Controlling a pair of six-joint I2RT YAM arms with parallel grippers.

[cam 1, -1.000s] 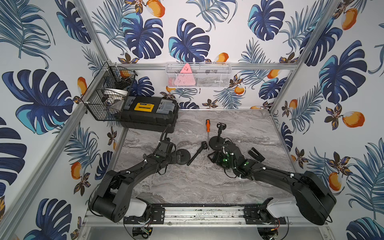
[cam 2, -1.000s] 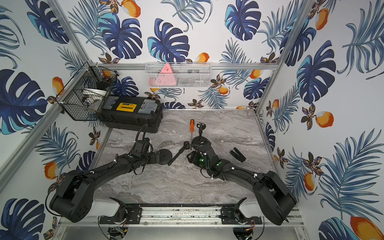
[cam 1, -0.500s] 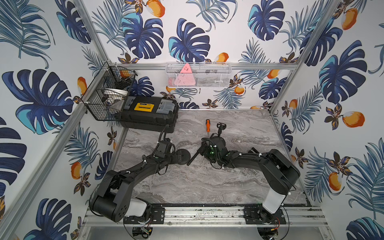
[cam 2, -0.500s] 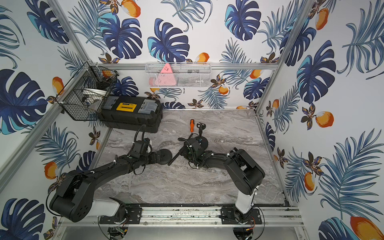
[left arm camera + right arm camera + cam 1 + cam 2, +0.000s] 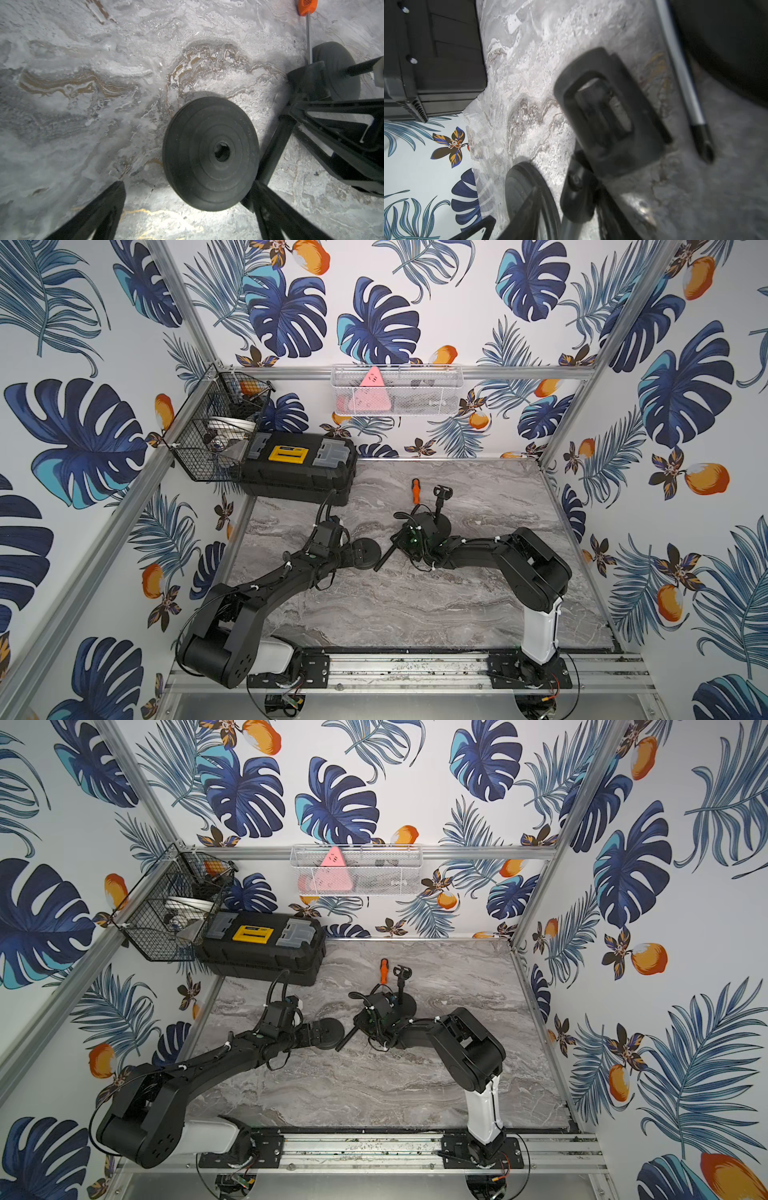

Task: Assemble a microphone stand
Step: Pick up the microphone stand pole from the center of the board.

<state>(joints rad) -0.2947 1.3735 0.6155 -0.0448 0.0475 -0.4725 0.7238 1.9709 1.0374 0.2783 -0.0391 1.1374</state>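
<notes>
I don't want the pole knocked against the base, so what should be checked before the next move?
1. Left pincer open: ok, jaws wide, base disc's near rim between them.
2. Disc flat, centre hole up and free: ok.
3. Right pincer gripping the pole: cannot tell, view blurred.
4. Pole upright over the hole: not ok, it runs beside the disc's rim.
5. Orange screwdriver away from the disc: ok.

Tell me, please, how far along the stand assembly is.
A stand at the back looks assembled. The left gripper is open around a second base, its hole empty. The right gripper is at the pole lying beside it; grip unclear. Still to do: fitting that pole into the base.
</notes>
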